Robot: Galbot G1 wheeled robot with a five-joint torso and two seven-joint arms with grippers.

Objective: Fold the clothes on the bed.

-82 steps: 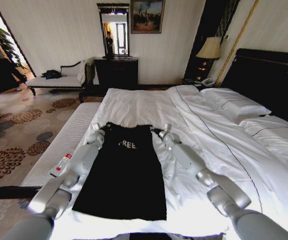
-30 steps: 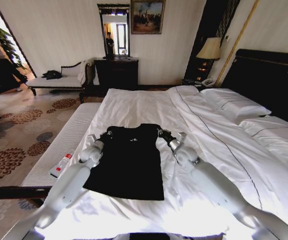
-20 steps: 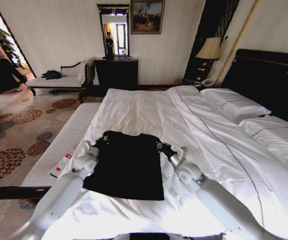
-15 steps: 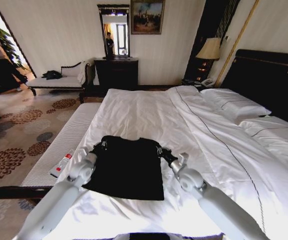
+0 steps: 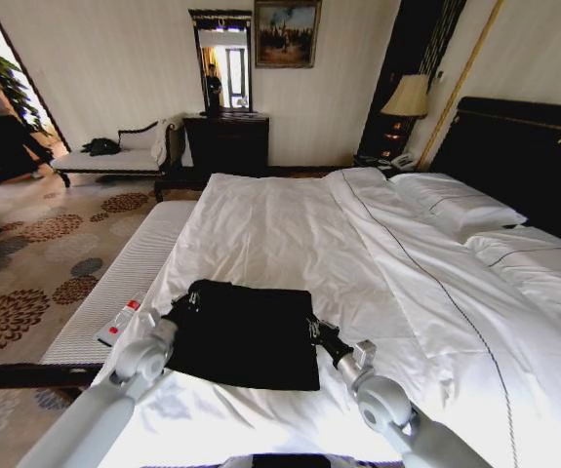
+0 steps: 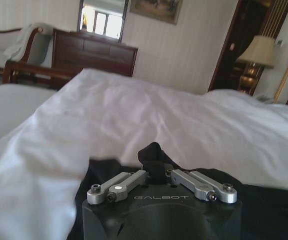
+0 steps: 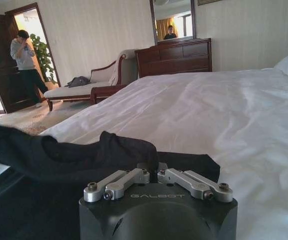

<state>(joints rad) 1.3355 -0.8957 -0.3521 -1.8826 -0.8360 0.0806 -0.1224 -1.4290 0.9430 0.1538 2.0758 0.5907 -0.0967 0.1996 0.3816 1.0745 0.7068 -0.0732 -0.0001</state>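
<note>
- Head view: the T-shirt (image 5: 246, 331) lies on the near part of the bed (image 5: 290, 224), folded over on itself into a short dark rectangle. The left claw (image 5: 188, 302) pinches one far corner and the right claw (image 5: 315, 329) the other. By my reading, this is the lengthwise fold, top edge being carried over the hem. The next move calls for laying both corners level on the near edge, then letting go together.
- Left wrist view: the left claw (image 6: 157, 172) is pressed together on a raised tuft of black cloth.
- Right wrist view: the right claw (image 7: 151, 171) sits pinched on a ridge of the T-shirt (image 7: 58, 155).
- Hard to make out: the chest lettering is folded under, and the near hem's alignment is partly hidden by the arms.
</note>
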